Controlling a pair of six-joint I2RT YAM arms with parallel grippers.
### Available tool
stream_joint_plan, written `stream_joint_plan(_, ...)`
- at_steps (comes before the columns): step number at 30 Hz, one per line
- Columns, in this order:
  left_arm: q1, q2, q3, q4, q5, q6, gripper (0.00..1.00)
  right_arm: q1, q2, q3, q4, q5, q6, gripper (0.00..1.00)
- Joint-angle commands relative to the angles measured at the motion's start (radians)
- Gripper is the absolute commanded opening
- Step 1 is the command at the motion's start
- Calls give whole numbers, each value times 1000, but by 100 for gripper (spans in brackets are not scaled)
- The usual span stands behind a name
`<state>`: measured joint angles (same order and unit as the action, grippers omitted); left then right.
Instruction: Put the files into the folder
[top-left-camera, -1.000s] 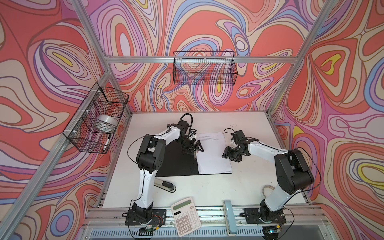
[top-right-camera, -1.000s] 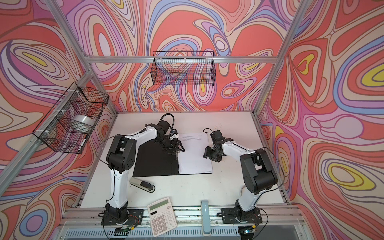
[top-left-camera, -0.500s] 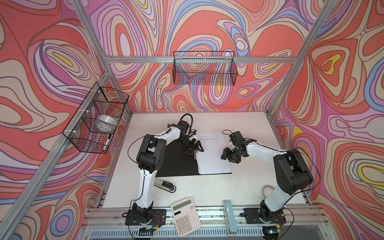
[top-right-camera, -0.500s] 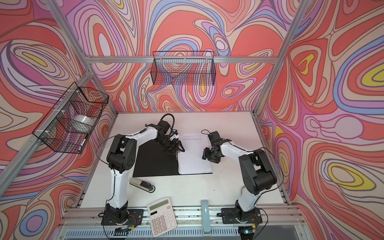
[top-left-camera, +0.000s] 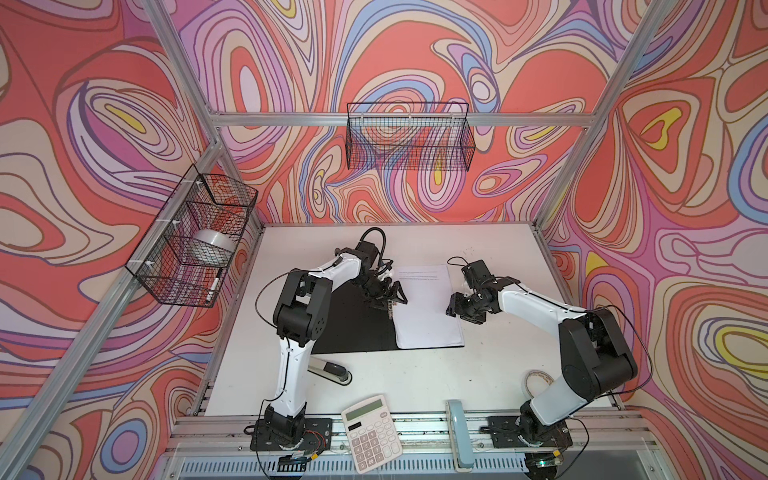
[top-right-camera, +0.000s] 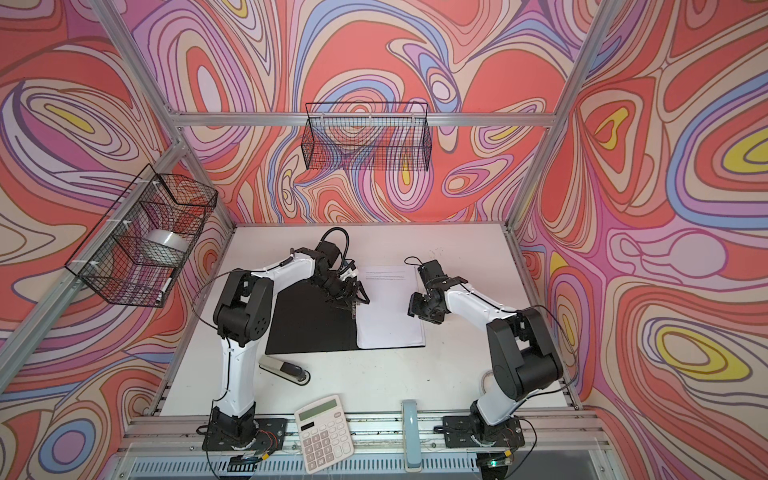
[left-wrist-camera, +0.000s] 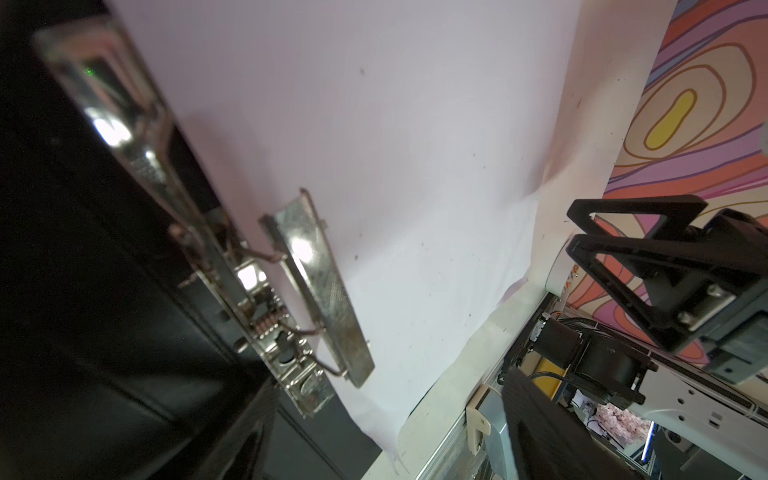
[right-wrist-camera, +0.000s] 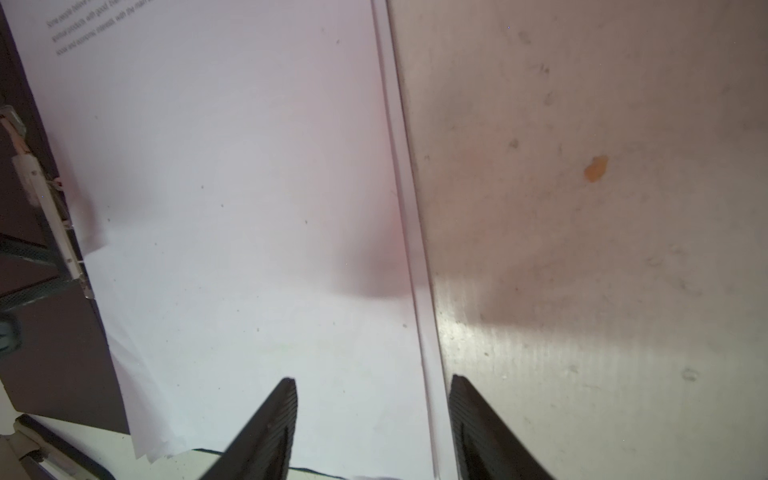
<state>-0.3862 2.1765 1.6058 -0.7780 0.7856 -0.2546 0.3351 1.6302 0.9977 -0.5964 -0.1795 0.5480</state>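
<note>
Hovering my left gripper (top-left-camera: 386, 296) over the folder's metal spine clip (left-wrist-camera: 318, 286), jaws spread wide, nothing in them. The clip's pressing bar lies along the left edge of the files (top-left-camera: 428, 309); can't tell if it's clamped down or just resting.

My right gripper (right-wrist-camera: 372, 378) has its jaws partly apart and is also empty. One finger (right-wrist-camera: 270, 424) is over the top sheet and the other is over the bare table (right-wrist-camera: 602, 249), straddling the stack's right edge. Can't tell if the tips touch the paper.

The files sit as a squared stack on the right half of the open folder (top-left-camera: 353, 328), with a few lines of print at the far end and the sheet edges slightly stepped on the right. The folder lies flat mid-table, black inside up, left half bare. My left arm reaches over its far left corner.

Further out:
- stapler (top-left-camera: 330, 370) just off the folder's near left corner
- calculator (top-left-camera: 371, 432) on the front rail
- tape roll (top-left-camera: 536, 380) at near right, by my right arm's base
- wire basket (top-left-camera: 191, 245) on the left wall, holding a pale roll
</note>
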Motion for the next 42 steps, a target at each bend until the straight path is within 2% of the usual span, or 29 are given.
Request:
stream_joint_plan(1, 4, 17, 0, -23, 14, 17, 85, 4, 23, -27, 2, -23, 17, 62)
stream_joint_plan(22, 3, 16, -9, -10, 15, 3, 85, 5, 46, -70, 20, -100, 29, 62)
stream_joint_plan(35, 3, 20, -7, -6, 15, -3, 85, 5, 36, -56, -16, -52, 12, 62)
stream_joint_plan(42, 2, 23, -3, -5, 16, -6, 85, 8, 39, -54, -13, -66, 8, 62)
